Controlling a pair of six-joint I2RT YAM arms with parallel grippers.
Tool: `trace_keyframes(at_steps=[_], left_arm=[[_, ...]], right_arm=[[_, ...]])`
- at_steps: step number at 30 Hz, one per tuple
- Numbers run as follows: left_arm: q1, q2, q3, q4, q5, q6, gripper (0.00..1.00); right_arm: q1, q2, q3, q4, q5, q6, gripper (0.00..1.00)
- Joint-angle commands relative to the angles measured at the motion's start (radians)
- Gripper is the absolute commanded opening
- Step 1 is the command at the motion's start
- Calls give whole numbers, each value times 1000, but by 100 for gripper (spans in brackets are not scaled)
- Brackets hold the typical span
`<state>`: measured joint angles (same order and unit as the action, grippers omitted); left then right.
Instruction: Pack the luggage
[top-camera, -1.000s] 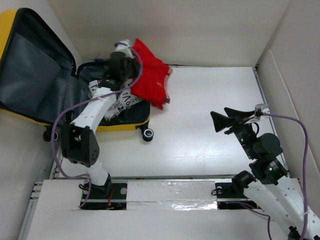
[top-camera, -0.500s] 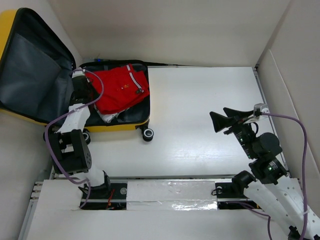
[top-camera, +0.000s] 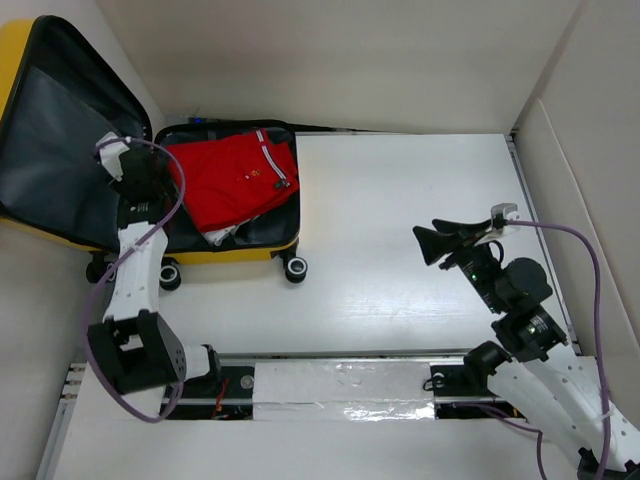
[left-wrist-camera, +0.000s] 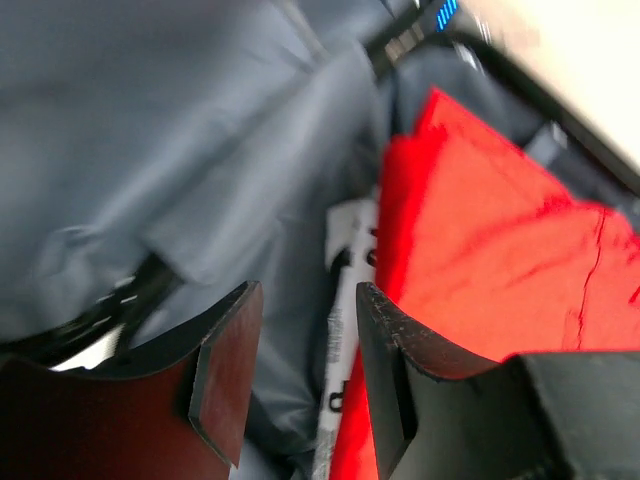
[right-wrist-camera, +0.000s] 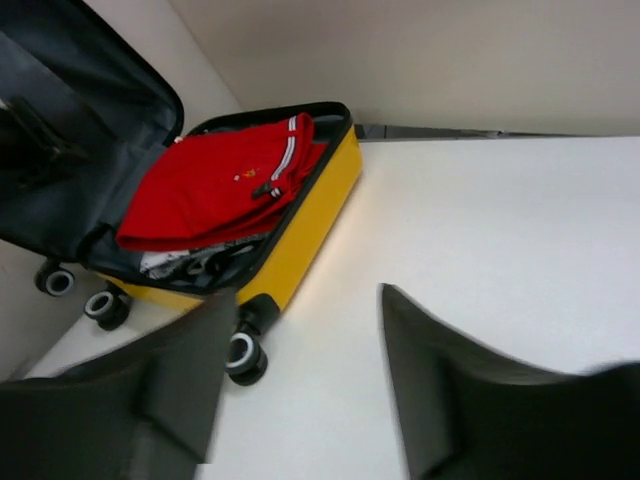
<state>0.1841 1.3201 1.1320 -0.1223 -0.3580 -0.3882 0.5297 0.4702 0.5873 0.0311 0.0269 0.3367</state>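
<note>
left gripper (left-wrist-camera: 305, 385) hangs over the inside of the luggage (top-camera: 240, 254), right by the fold where the lid (top-camera: 60, 150) meets the bottom half. its two fingers are spread apart with nothing between them. the grey lining and some white cloth show through the gap.

the luggage sits at the far left of the table (top-camera: 400, 200) and lies open. the bottom half lies flat with its wheels (top-camera: 296, 268) on the near side. the lid leans back to the left. the red clothing (top-camera: 235, 180) lies in the bottom half, just to the right of the left gripper. it rests on top of a white cloth with black print (top-camera: 225, 236).

the fold runs from near to far, so the lid has to swing from left to right to cover the clothes. the lid is on the left side of the left gripper and very close to it. the right gripper (top-camera: 425, 246) is well apart, over the right part of the table. its fingers are spread wide and empty, and they point toward the luggage.

so i think the left arm is the one to reach the lid, get behind its outer edge and push it to the right. a bit of the white cloth near the front rim might get caught when the lid shuts.
</note>
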Motion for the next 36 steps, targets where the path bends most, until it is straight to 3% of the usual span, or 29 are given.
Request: trace_keyframes(at_steps=[1, 3, 5, 10, 14, 16, 18, 21, 26, 29, 32, 36], left_arm=[[14, -172, -15, -97, -88, -70, 40], [14, -276, -70, -97, -97, -90, 41], [14, -434, -129, -115, -128, -94, 42], [23, -597, -173, -284, -371, -112, 52], [23, -558, -173, -358, -573, -109, 55], [23, -530, -187, -295, -660, -43, 61], [92, -478, -152, -306, -699, 6, 63], [116, -328, -10, -428, -751, -35, 65], [153, -199, 117, -375, -708, 67, 68], [178, -159, 155, -375, -642, 63, 64], [178, -127, 207, -385, -654, 72, 40], [178, -111, 213, -378, -633, 69, 27]], right_arm=[[-8, 2, -10, 59, -48, -8, 56], [-8, 18, -14, 73, -71, -8, 16], [-8, 31, -9, 72, -88, -11, 10], [-8, 41, 2, 55, -93, -16, 10], [10, 34, -7, 75, -84, -16, 10], [10, 42, -6, 72, -91, -18, 12], [10, 60, 8, 61, -122, -22, 13], [10, 83, 19, 53, -154, -41, 16], [10, 99, 34, 43, -199, -50, 17], [10, 97, 32, 50, -240, -51, 17], [10, 113, 28, 69, -246, -44, 18], [10, 131, 32, 52, -211, -48, 18]])
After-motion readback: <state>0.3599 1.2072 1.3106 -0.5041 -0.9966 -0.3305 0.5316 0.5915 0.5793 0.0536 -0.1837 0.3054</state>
